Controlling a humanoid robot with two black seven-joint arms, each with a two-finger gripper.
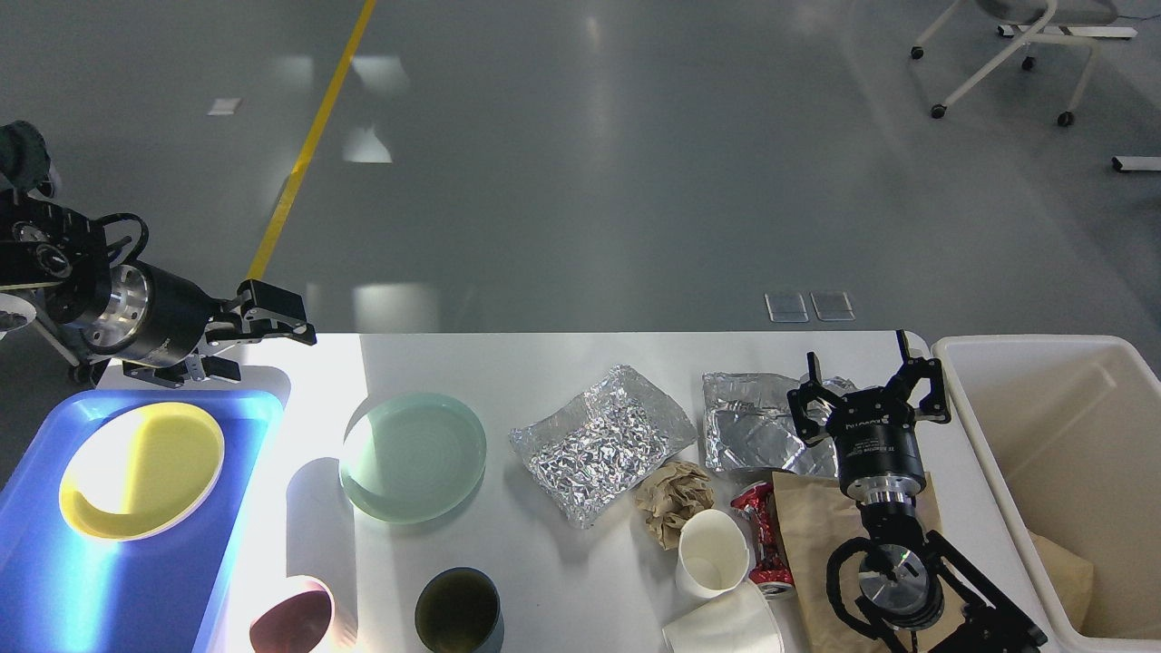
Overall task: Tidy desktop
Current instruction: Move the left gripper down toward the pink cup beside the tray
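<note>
Tidying has barely begun: only a yellow plate [141,470] sits in my blue tray [54,580], while the white surface [544,562] ahead holds a green plate [413,455], foil [603,440], cups [712,553]; both my left gripper [258,340] and right gripper [869,381] are spread, empty.

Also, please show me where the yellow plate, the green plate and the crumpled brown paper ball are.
yellow plate [145,472], head view, centre of its inner surface.
green plate [413,456], head view, middle of its dish.
crumpled brown paper ball [673,497], head view, middle of the wad.
</note>
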